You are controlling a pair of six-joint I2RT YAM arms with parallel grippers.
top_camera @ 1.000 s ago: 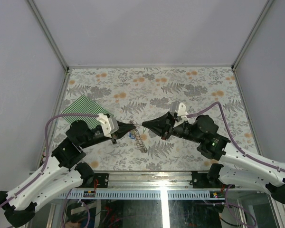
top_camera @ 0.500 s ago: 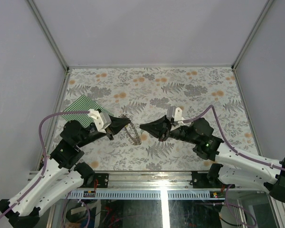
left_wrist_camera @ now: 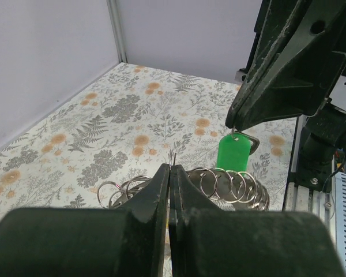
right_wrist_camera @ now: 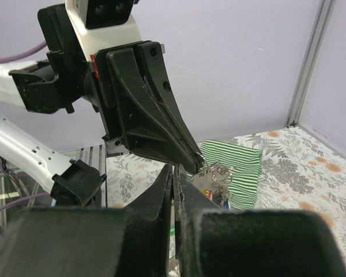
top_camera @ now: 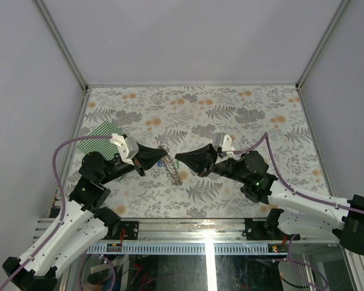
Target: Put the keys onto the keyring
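Both grippers meet tip to tip above the table's near middle. My left gripper [top_camera: 164, 155] [left_wrist_camera: 172, 168] is shut on the keyring [top_camera: 175, 173], a chain of thin grey metal rings [left_wrist_camera: 233, 186]; a thin bit of wire pokes out between its tips. In the right wrist view the left gripper [right_wrist_camera: 191, 163] carries the rings, with red, yellow and blue keys [right_wrist_camera: 210, 193] hanging under them. My right gripper [top_camera: 178, 157] [right_wrist_camera: 174, 172] is shut on the green key [left_wrist_camera: 234, 153], which dangles from its tip [left_wrist_camera: 237, 128] just above the rings.
A green-and-white striped cloth [top_camera: 99, 133] [right_wrist_camera: 239, 164] lies at the left, behind the left arm. The table [top_camera: 230, 115] has a floral cover, with grey walls and metal frame posts on three sides.
Both grippers have moved only slightly, and their tips are still almost touching. The keyring has shifted with the left gripper.
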